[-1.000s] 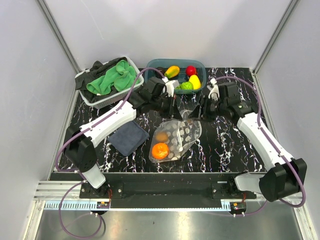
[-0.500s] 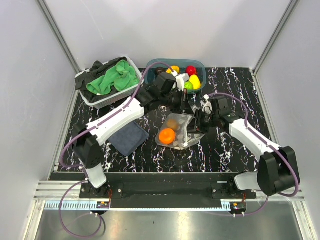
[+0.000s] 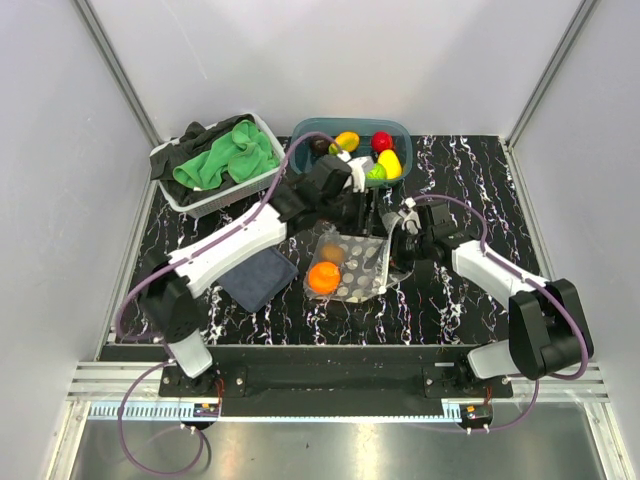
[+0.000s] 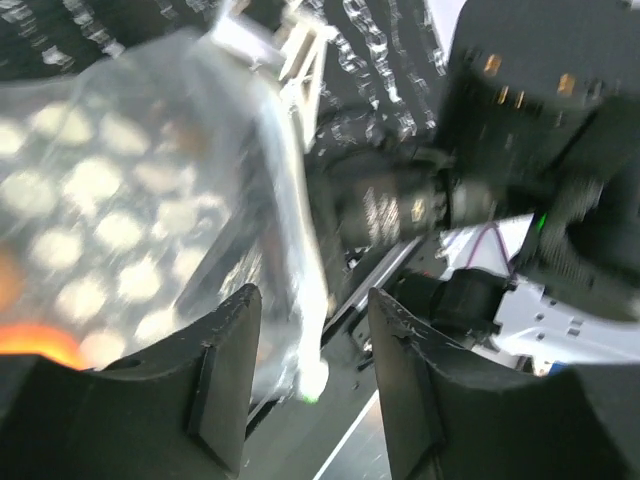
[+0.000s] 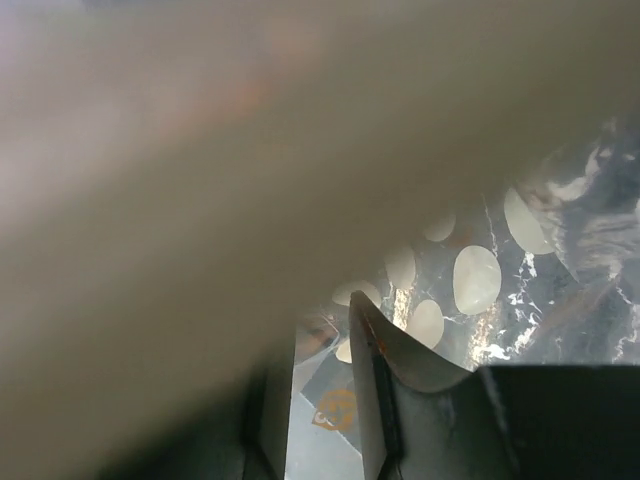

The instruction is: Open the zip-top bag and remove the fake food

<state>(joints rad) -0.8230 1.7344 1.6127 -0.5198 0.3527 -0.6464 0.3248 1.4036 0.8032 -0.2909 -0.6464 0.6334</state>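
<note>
The zip-top bag (image 3: 355, 265), clear with white dots, lies on the dark marble table. Inside it are fake food pieces: an orange (image 3: 323, 277) and a brownish piece (image 3: 333, 253). My left gripper (image 3: 368, 215) hovers at the bag's far edge. In the left wrist view it (image 4: 315, 310) is open, and the bag's white zip edge (image 4: 300, 300) lies beyond the empty jaws. My right gripper (image 3: 393, 252) is at the bag's right edge. In the right wrist view it (image 5: 320, 340) shows a narrow gap, and blurred bag film (image 5: 200, 200) covers its left finger.
A teal tub (image 3: 300, 130) at the back holds more fake fruit: yellow (image 3: 390, 163), red (image 3: 382, 140) and lime green (image 3: 375, 172). A white basket (image 3: 170, 195) with a green cloth (image 3: 225, 155) sits back left. A dark blue cloth (image 3: 255, 278) lies left of the bag.
The left gripper opened and let go of the bag, which sank from hanging to lying on the table. The right gripper moved in to the bag's right edge.
</note>
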